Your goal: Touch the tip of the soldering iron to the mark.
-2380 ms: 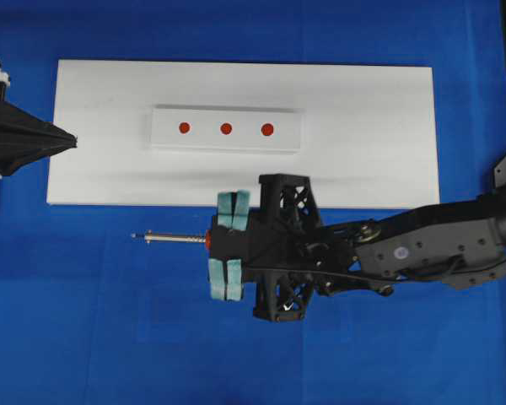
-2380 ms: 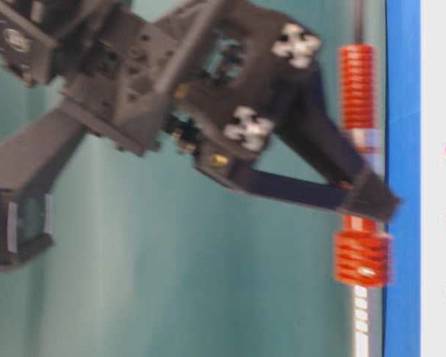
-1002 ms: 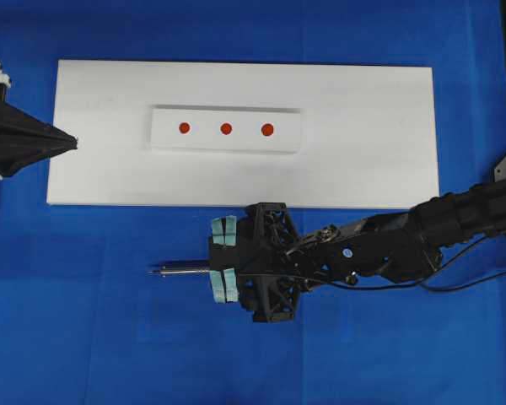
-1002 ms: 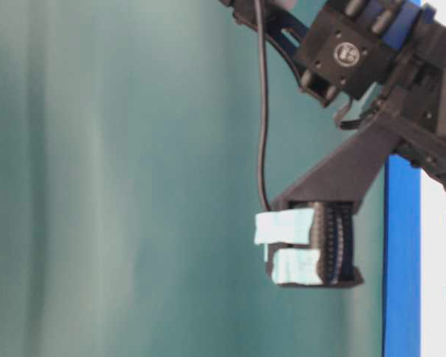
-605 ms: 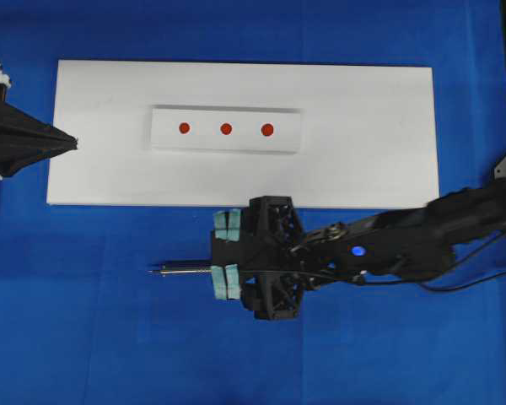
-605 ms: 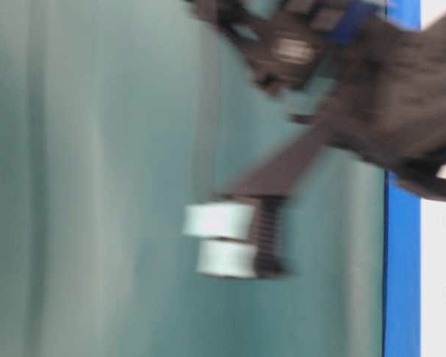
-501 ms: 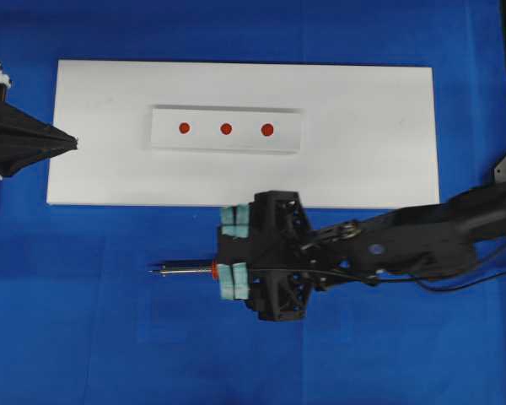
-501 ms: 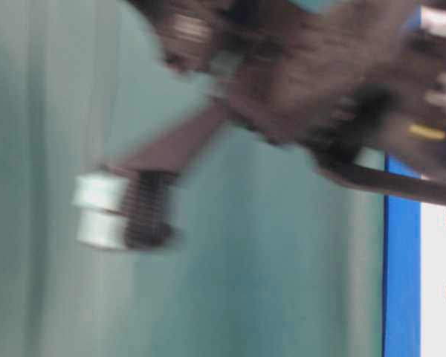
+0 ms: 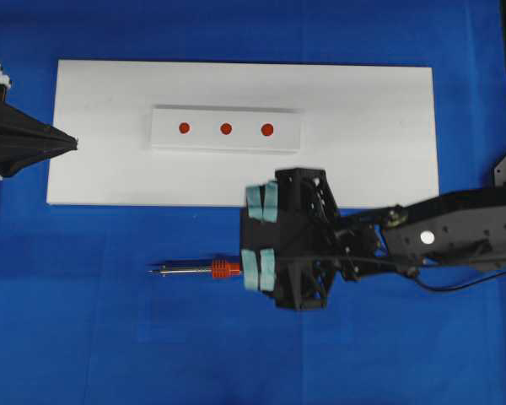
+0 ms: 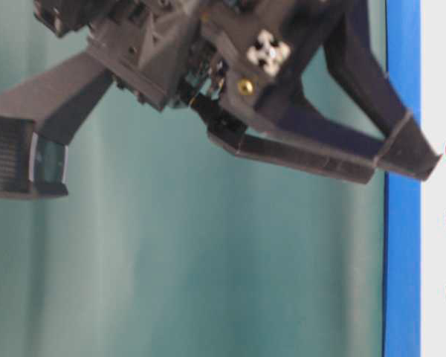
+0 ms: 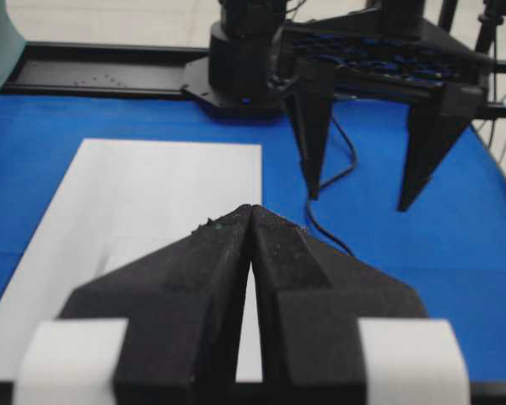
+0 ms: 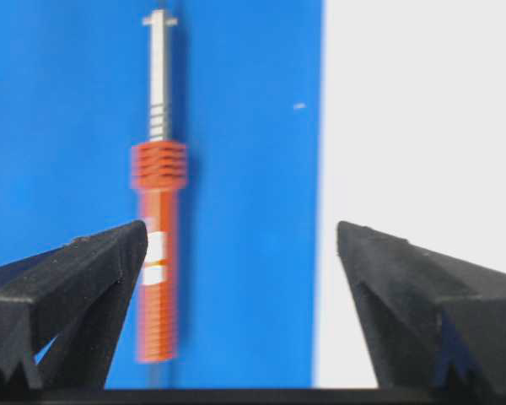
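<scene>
At the far left of the overhead view the left claw (image 9: 67, 142) is seen unchanged, its jaws pressed together at the left edge of the white board (image 9: 371, 152). On the board, the raised white strip (image 9: 165, 135) with three red marks (image 9: 226, 129) is found where it was. Below the board's lower edge, on the blue surface (image 9: 84, 337), the soldering iron (image 9: 196, 270) lies flat with its tip (image 9: 156, 271) pointing left; more of the red handle is now exposed than half a second ago. The right claw (image 9: 260, 235) has drawn back rightward and is spread wide, holding nothing, with one jaw over the board's lower edge and the other over the iron's handle. Open blue surface is left below and left of the iron.
</scene>
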Robot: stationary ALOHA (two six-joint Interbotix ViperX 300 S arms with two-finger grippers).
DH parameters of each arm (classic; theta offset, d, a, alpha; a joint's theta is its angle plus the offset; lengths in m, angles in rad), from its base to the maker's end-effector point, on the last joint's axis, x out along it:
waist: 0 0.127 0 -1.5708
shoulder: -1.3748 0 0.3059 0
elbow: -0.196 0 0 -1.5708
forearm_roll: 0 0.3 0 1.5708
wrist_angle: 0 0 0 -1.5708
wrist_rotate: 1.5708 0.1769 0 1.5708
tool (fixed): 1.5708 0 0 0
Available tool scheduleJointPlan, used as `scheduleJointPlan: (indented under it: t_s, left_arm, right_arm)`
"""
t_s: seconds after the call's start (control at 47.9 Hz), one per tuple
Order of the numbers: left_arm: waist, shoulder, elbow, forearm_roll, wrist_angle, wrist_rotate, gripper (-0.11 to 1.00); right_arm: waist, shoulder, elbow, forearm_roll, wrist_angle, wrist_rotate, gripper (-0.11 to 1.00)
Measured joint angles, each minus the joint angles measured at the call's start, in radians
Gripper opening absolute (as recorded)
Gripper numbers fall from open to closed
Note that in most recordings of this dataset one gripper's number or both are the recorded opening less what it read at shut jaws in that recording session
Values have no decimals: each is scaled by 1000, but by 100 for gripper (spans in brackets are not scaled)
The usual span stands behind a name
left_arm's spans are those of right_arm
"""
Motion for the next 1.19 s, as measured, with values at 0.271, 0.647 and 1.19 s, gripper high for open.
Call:
scheduleJointPlan:
  t_s: [0.271,0.647,1.19]
  left_arm:
    - [-2,0,0,0,0,0,0]
    - [0,0,3,0,0,0,0]
    - [0,0,3,2,0,-5,0]
  right_arm:
    - [-190,-18,2,-38,0,-101,86]
    - [-279,-77,43,-9,-37,-179,86]
    - [-275,-762,446,21,-25,-167,86]
